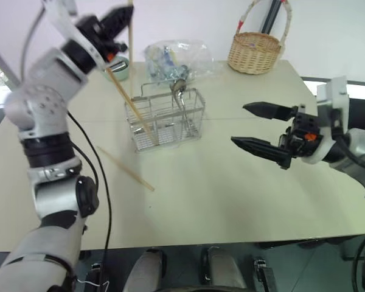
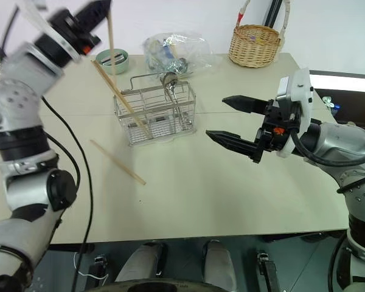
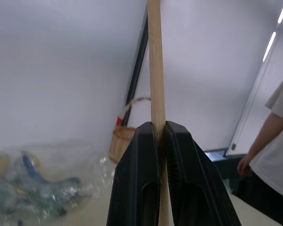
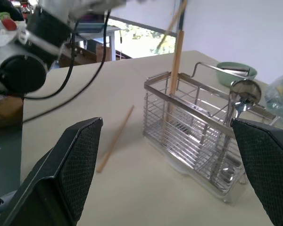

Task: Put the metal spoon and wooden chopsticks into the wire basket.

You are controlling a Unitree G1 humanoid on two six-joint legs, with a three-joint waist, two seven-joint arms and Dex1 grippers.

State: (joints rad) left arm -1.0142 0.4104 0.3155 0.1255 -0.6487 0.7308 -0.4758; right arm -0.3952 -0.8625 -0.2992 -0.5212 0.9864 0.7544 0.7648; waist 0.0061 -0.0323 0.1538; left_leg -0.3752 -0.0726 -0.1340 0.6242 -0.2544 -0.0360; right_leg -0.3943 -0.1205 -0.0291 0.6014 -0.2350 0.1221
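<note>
My left gripper (image 1: 126, 16) is raised at the far left, shut on one wooden chopstick (image 3: 155, 70) that stands upright between its fingers. A second chopstick (image 1: 129, 100) leans in the left end of the wire basket (image 1: 194, 131). A third chopstick (image 1: 126, 170) lies flat on the table in front of the basket. The metal spoon (image 1: 179, 87) stands in the basket, bowl up. My right gripper (image 1: 238, 125) hovers open to the right of the basket, pointing at it, with nothing between its fingers.
A round wicker basket (image 1: 254, 52) stands at the table's far right. A clear plastic bag (image 1: 176, 56) of items lies behind the wire basket, and a green bowl (image 1: 117, 68) sits to its left. A person (image 3: 272, 141) stands beyond the table.
</note>
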